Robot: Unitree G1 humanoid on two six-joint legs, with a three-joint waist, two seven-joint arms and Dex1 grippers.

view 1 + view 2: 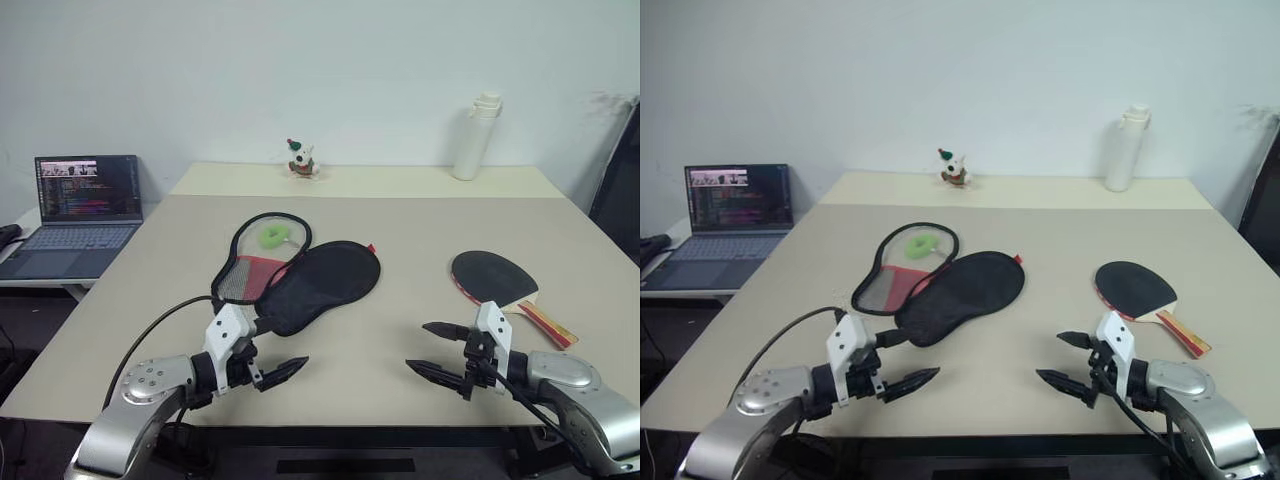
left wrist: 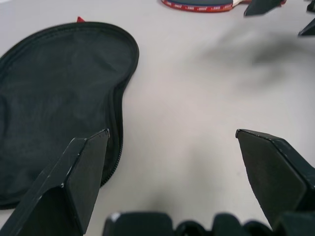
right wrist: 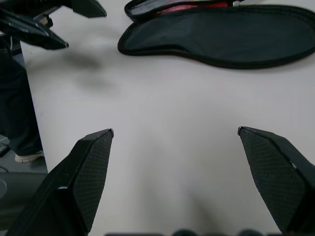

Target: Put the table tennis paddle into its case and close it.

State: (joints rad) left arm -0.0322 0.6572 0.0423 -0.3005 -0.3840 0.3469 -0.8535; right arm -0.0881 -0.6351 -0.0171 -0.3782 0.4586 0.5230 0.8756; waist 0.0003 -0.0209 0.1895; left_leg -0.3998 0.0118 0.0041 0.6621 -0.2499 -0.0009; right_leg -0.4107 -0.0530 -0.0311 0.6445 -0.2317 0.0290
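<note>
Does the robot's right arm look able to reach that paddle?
Probably yes: the right gripper hangs open just in front of the table tennis paddle, with bare table between them and nothing blocking.

Both eye views look forward and down across the table (image 1: 400,230) from its near edge. Each wrist view skims low over the tabletop, sharing the case (image 2: 54,103).
</note>
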